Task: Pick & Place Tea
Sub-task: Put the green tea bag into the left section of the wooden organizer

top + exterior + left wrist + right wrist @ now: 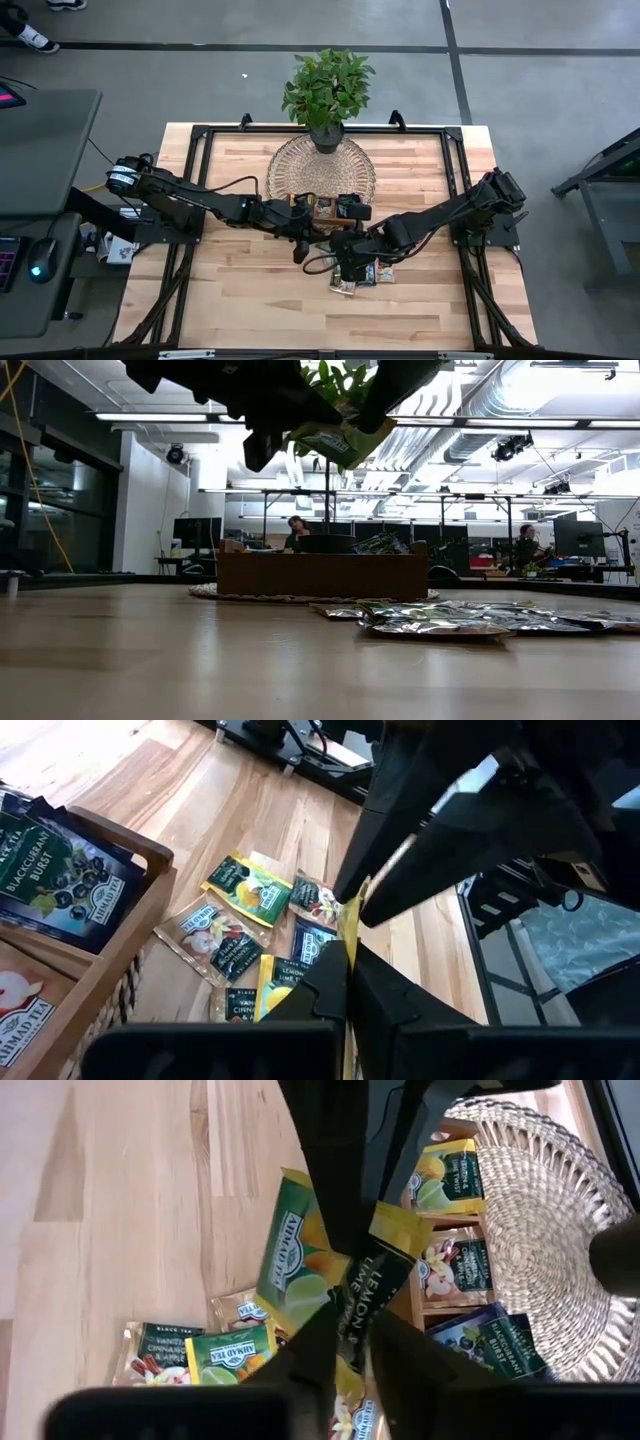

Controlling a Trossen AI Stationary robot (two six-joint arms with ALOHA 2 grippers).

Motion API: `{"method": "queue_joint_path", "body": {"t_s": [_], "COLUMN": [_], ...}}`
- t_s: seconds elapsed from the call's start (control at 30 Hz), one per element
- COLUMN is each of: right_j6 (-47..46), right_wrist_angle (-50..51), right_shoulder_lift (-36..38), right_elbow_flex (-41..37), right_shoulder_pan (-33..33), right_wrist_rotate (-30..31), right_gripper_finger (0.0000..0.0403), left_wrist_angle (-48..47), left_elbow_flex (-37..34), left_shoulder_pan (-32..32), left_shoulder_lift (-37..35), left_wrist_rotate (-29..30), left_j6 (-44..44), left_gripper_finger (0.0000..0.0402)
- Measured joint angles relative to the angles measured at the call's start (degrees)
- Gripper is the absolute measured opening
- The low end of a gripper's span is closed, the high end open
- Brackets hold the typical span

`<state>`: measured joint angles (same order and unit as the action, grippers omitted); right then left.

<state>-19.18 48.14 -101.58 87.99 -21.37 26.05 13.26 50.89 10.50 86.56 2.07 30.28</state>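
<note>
Sachet [372,1280] mid-air betw. both tools: left tool [345,955] clamped on it, right tool [350,1345] slightly parted.

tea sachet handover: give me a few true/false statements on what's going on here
1. A yellow-green lemon and lime sachet is held up in the air between both grippers. True.
2. The left gripper is shut on that sachet. True.
3. The wooden tray holds no sachets. False: the wrist views show several sachets in its compartments, a blackcurrant one among them.
4. The loose sachets lie on the woven mat. False: they lie on the bare wooden table, beside the tray.
5. A potted plant stands on the far part of the mat. True.
</note>
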Motion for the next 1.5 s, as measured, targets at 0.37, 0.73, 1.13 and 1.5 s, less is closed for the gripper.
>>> {"method": "queue_joint_path", "body": {"t_s": [0.37, 0.73, 1.13, 1.5], "right_j6": [-8.70, -12.94, -12.34, -11.89], "right_wrist_angle": [5.42, 11.15, 11.02, 10.95], "right_shoulder_lift": [3.76, 5.77, 5.77, 5.77], "right_elbow_flex": [0.00, 0.00, 0.00, 0.00], "right_shoulder_pan": [0.94, 0.32, 0.33, 0.33], "right_wrist_rotate": [0.39, 0.55, 0.56, 0.59], "right_gripper_finger": [0.0223, 0.0253, 0.0250, 0.0252], "left_wrist_angle": [-2.36, 8.19, 39.64, 38.00], "left_elbow_flex": [-0.04, -13.48, -33.53, -34.03], "left_shoulder_pan": [0.00, 0.78, -4.75, -14.58], "left_shoulder_lift": [-0.06, -9.38, -13.23, -11.52], "left_wrist_rotate": [8.05, 18.21, 20.60, 10.53], "left_j6": [-1.23, -3.05, 1.28, 3.24], "left_gripper_finger": [0.0000, 0.0000, 0.0000, 0.0000]}}
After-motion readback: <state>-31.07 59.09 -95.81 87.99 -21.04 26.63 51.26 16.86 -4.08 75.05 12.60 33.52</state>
